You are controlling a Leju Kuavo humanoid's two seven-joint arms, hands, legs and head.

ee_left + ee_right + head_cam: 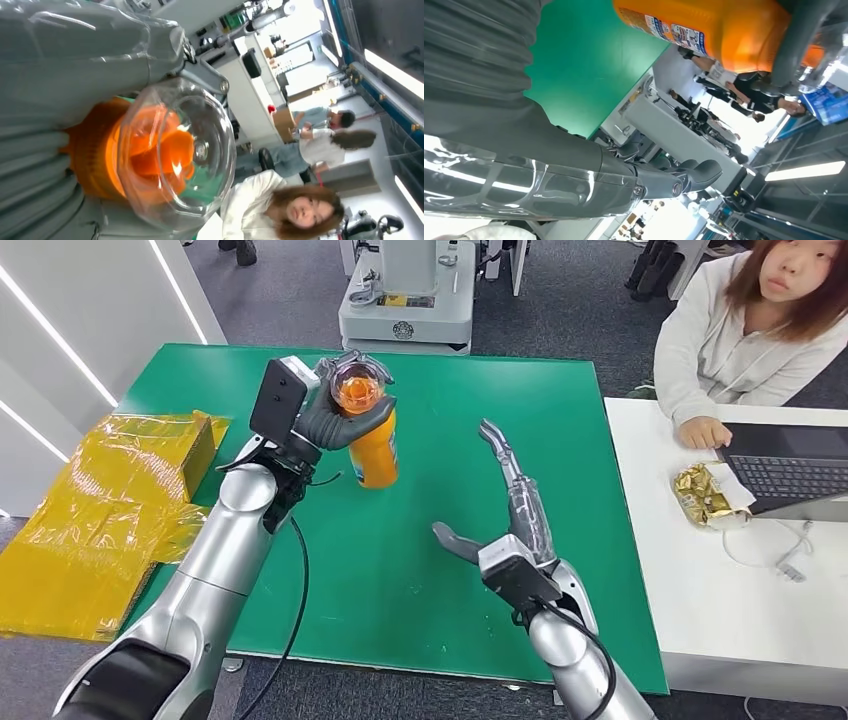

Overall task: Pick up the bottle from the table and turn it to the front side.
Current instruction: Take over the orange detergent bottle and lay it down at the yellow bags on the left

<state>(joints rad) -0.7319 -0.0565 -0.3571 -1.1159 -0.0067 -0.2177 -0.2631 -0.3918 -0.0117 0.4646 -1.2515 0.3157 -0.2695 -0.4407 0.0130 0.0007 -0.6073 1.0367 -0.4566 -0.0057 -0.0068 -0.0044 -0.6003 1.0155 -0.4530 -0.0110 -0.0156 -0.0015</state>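
The left hand (335, 420) grips a glossy orange plastic bottle (374, 452) by its neck, below the clear domed cap, above the green table (560, 420); the right hand (505, 525) is spread, holding nothing.

Orange bottle (374, 445) over a green table (540, 440).
Its cap was clear; yellow wrapping (100, 510) lay alongside.

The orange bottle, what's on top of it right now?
A clear domed cap sits over the orange bottle, with an orange spout visible inside it. The left hand grips the bottle's neck, so the shoulder beneath its fingers is hidden.
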